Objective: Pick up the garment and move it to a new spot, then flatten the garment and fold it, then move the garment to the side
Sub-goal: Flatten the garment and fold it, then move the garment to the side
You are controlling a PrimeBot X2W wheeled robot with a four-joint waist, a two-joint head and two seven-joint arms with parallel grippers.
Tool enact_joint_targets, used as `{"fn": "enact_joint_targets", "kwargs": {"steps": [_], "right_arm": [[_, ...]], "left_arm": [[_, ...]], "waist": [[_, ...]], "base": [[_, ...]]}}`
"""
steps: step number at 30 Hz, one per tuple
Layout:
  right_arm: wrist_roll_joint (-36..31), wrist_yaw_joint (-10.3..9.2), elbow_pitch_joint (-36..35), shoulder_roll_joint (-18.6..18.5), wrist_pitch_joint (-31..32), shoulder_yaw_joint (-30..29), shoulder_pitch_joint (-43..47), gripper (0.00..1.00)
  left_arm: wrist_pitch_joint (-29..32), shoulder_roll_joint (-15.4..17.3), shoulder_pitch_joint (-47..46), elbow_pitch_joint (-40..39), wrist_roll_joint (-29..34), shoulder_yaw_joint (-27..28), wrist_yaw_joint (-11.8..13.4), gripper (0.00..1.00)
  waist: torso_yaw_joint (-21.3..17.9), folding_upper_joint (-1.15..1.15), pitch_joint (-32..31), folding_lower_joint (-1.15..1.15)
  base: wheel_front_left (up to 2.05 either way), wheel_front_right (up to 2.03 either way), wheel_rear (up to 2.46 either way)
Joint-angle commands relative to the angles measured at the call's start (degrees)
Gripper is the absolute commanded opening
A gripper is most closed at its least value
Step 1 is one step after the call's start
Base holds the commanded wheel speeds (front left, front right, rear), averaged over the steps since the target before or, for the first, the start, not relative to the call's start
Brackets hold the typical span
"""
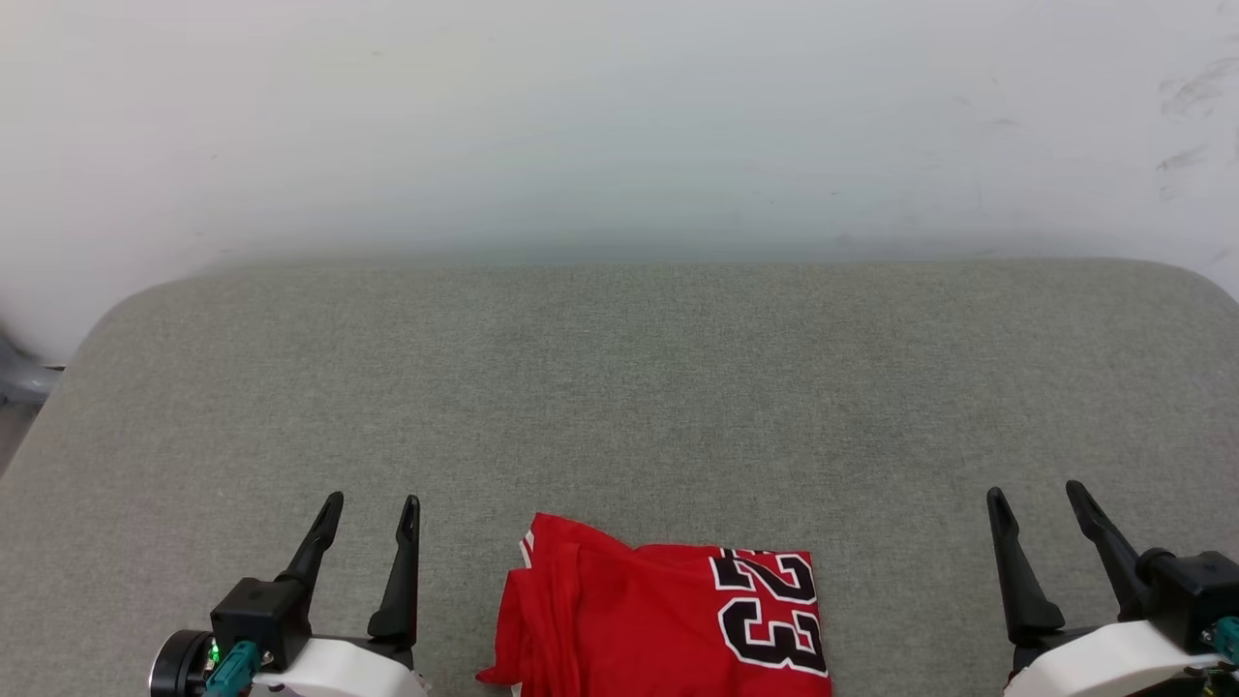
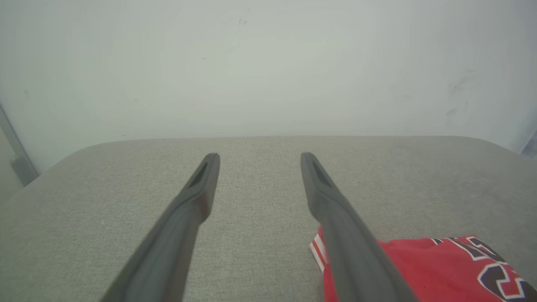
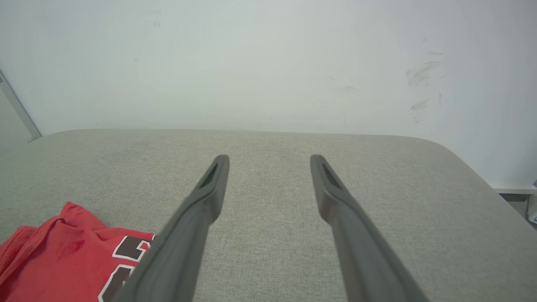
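Observation:
The garment [image 1: 658, 615], a bright red jersey with a white-outlined black "23", lies in a folded bundle at the near edge of the grey padded surface, its lower part cut off by the head view's bottom. My left gripper [image 1: 371, 502] stands open to its left, apart from it, with nothing between the fingers. My right gripper [image 1: 1038, 491] stands open well to its right, also empty. In the left wrist view the garment [image 2: 440, 264] shows at the lower right, partly behind the right finger of the left gripper [image 2: 259, 156]. In the right wrist view the garment [image 3: 63, 260] lies lower left of the right gripper [image 3: 268, 158].
The grey fabric surface [image 1: 639, 387] stretches wide ahead with rounded far corners, backed by a pale wall [image 1: 619, 116] with scuff marks at the right. A grey fitting [image 1: 19, 373] shows past the surface's left edge.

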Motion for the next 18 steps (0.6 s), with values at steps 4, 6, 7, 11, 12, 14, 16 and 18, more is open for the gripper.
{"fn": "enact_joint_targets", "kwargs": {"steps": [4, 6, 7, 11, 12, 14, 16, 18], "right_arm": [[-0.7, -0.02, -1.4, 0.5, 0.5, 0.7, 1.1, 1.00], [-0.8, -0.02, -1.8, 0.6, 0.8, 0.8, 1.2, 1.00], [-0.8, -0.02, -2.0, 0.6, 1.0, 0.8, 1.2, 1.00], [-0.3, -0.02, -2.1, 0.7, 2.0, 0.5, 1.5, 1.00], [0.4, -0.02, -2.1, 0.8, 2.3, 0.2, 1.5, 1.00], [2.0, -0.02, -1.8, 0.8, 3.1, -0.7, 1.6, 1.00], [4.3, -0.02, -0.4, 0.5, 4.6, -2.1, 1.9, 1.00], [7.1, -0.02, 1.0, -0.4, 6.3, -3.8, 1.6, 1.00]], "left_arm": [[-0.3, 0.1, 0.7, 0.9, -0.3, 0.4, 0.1, 1.00], [-0.3, 0.0, 0.6, 1.3, -0.3, 0.6, 0.0, 1.00], [-0.3, 0.0, 0.6, 1.4, -0.3, 0.7, 0.0, 1.00], [-0.4, -0.3, 0.1, 2.0, -0.3, 0.9, -0.1, 1.00], [-0.4, -0.3, 0.0, 2.1, -0.3, 1.0, -0.2, 1.00], [-0.4, -0.5, -0.5, 2.1, -0.4, 1.2, -0.2, 1.00], [-0.5, -0.8, -0.9, 1.9, -0.3, 1.3, -0.4, 1.00], [-0.5, -1.1, -1.6, 1.3, 0.0, 1.5, -0.7, 1.00]], "waist": [[-0.3, 0.00, -0.2, 0.00], [-0.3, 0.00, -0.2, 0.00], [-0.3, 0.00, -0.2, 0.00], [-0.2, 0.00, -0.2, 0.00], [-0.2, 0.00, -0.2, 0.00], [0.0, 0.00, -0.1, 0.00], [0.3, 0.00, 0.3, 0.00], [1.0, 0.00, 0.7, 0.00]], "base": [[0.00, 0.00, 0.00], [0.00, 0.00, 0.00], [0.00, 0.00, 0.00], [0.00, 0.00, 0.00], [0.00, 0.00, 0.00], [0.00, 0.00, 0.00], [0.00, 0.00, 0.00], [0.00, 0.00, 0.00]]}}
